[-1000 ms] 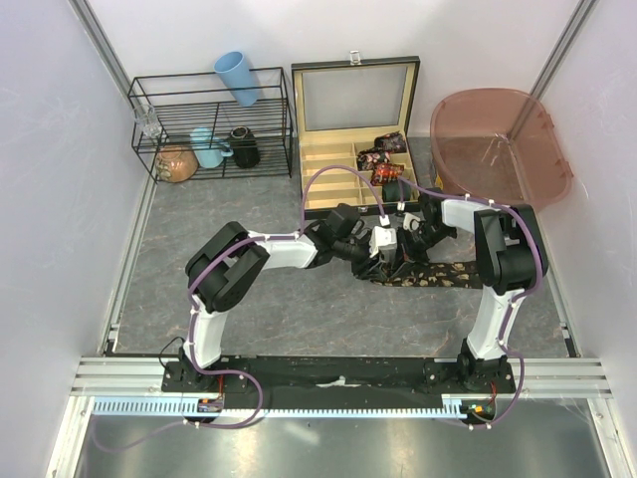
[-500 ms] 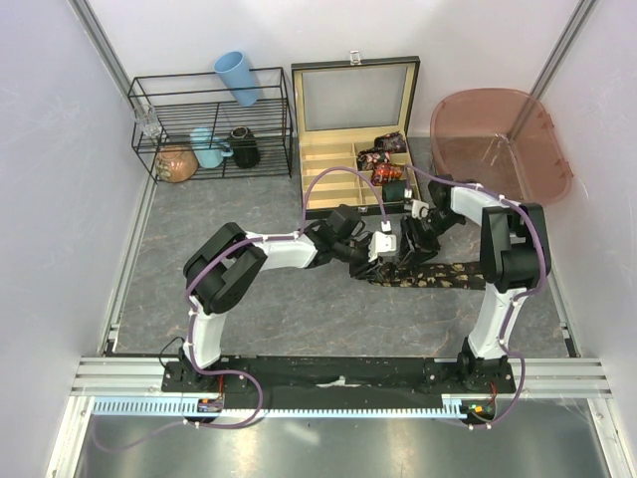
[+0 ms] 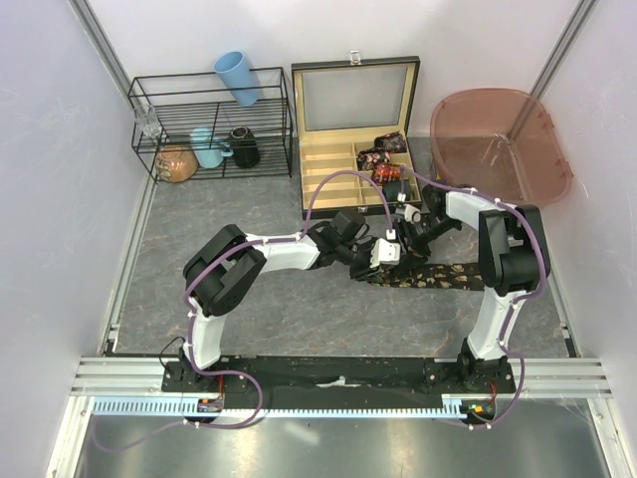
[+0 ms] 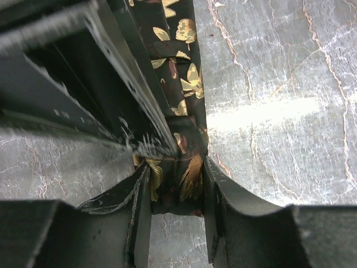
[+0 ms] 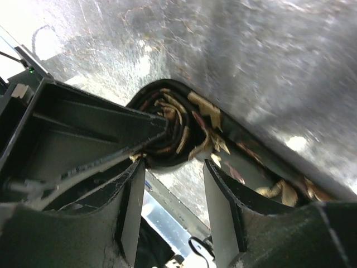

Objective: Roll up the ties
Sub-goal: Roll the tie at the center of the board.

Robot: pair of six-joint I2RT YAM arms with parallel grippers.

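Dark gold-print tie | flat, long axis left–right, coil at left | left gripper clamps coil | right gripper parted

Grey marble-look table, walled on 3 sides: wire rack at back L, open box at back ctr just beside it, pinkish see-thru tub at back R. A dark tie w/ tan print lies R of ctr, near the box front, as a flat strip running L-R. Its L end is rolled into a small coil on the surface.
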